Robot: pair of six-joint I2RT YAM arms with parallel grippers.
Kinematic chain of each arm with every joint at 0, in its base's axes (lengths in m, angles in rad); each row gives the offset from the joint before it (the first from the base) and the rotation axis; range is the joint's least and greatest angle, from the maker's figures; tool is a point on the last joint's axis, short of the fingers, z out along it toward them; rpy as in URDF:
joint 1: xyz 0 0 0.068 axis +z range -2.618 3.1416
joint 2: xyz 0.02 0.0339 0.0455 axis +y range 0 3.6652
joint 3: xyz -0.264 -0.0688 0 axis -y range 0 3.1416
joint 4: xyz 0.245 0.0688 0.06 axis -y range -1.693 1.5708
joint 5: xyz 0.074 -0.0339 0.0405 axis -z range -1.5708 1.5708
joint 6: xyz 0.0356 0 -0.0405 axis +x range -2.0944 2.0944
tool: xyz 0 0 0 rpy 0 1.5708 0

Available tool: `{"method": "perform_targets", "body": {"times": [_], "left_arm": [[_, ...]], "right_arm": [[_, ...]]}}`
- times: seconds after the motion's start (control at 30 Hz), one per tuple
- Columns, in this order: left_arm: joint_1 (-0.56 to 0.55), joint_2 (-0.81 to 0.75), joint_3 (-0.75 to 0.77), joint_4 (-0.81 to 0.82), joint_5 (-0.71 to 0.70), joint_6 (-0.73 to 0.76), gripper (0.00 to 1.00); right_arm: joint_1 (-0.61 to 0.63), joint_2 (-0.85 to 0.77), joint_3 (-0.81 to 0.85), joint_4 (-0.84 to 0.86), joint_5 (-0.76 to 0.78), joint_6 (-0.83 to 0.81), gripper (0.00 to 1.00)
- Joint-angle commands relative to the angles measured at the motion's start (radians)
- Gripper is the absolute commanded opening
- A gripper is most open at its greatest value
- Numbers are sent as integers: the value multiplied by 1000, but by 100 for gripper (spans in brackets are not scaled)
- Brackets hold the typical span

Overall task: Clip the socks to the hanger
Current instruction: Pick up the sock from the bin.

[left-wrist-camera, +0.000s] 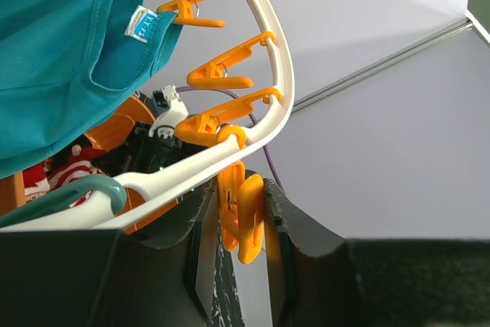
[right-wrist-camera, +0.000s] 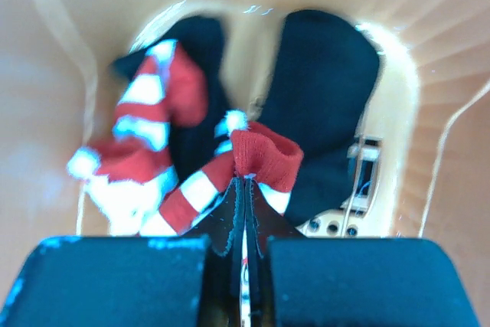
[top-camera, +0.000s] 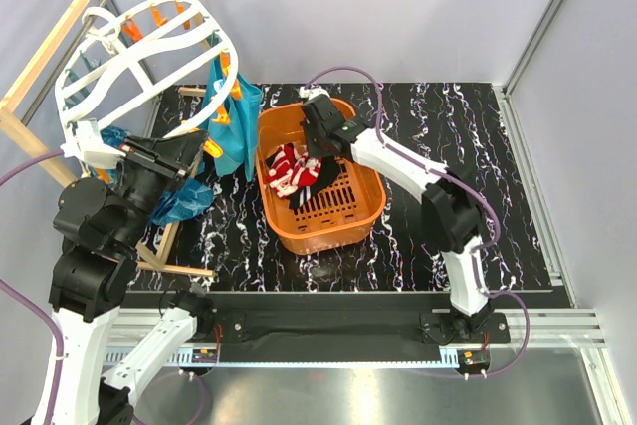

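Orange plastic, slotted along its floor, forms the rounded rectangular basket (top-camera: 370, 208) that sits on the table. In it lie the small knitted socks (right-wrist-camera: 264, 158), red-and-white striped with black sections, bunched in a soft heap.

We see the right gripper (right-wrist-camera: 245, 204) reaching down into the basket. Its wrist view shows the black jaws pressed together with a ribbed red cuff pinched at their tips. The overhead view hides this beneath the arm.

At the far left stands the large white plastic oval hanger (top-camera: 139, 52) with curved inner ribs. It is tilted up beside the bare wooden pole frame (top-camera: 60, 42), well apart from the socks. From above we cannot make out what the left gripper (left-wrist-camera: 241, 227) does. Its wrist view shows the jaws narrow, clamped on one smooth orange clothes peg (left-wrist-camera: 233, 189) that hangs from the hanger's rim. Three more orange pegs (left-wrist-camera: 222, 74) line the rim above it.

A teal-blue cloth (left-wrist-camera: 53, 59) of fine, stitched fabric, with a small white label (left-wrist-camera: 140, 22) at its edge, hangs from the hanger. In the overhead view it drapes down just beside the basket.

The table (top-camera: 448, 126) is glossy black with white marble-like veining. Plain pale grey walls (top-camera: 398, 7) close it in on three sides.
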Motion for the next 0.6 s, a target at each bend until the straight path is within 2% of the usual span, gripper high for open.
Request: {"method": "perform_targets", "body": {"times": [0.0, 0.1, 0.13, 0.17, 0.2, 0.23, 0.4, 0.53, 0.57], "left_arm": [[-6, -12, 8, 13, 66, 5, 0], [-4, -9, 5, 16, 64, 5, 0], [-6, -7, 5, 16, 64, 7, 0], [-6, -6, 5, 21, 64, 7, 0], [-4, -6, 4, 21, 64, 7, 0], [-6, -6, 4, 21, 66, 7, 0], [-6, -6, 2, 19, 63, 13, 0], [-6, -6, 11, 15, 61, 21, 0], [-4, -7, 11, 12, 61, 21, 0]], "right_arm": [[38, -115, -89, 48, -96, -163, 0], [71, -165, -172, 94, -238, -211, 0], [75, -173, -198, 102, -295, -212, 7], [75, -181, -206, 117, -295, -202, 19], [73, -179, -211, 120, -277, -174, 31], [72, -176, -199, 114, -237, -162, 37], [72, -162, -153, 54, -108, -27, 40], [67, -175, -143, -2, 7, 18, 41], [64, -172, -140, -19, 22, 28, 47]]}}
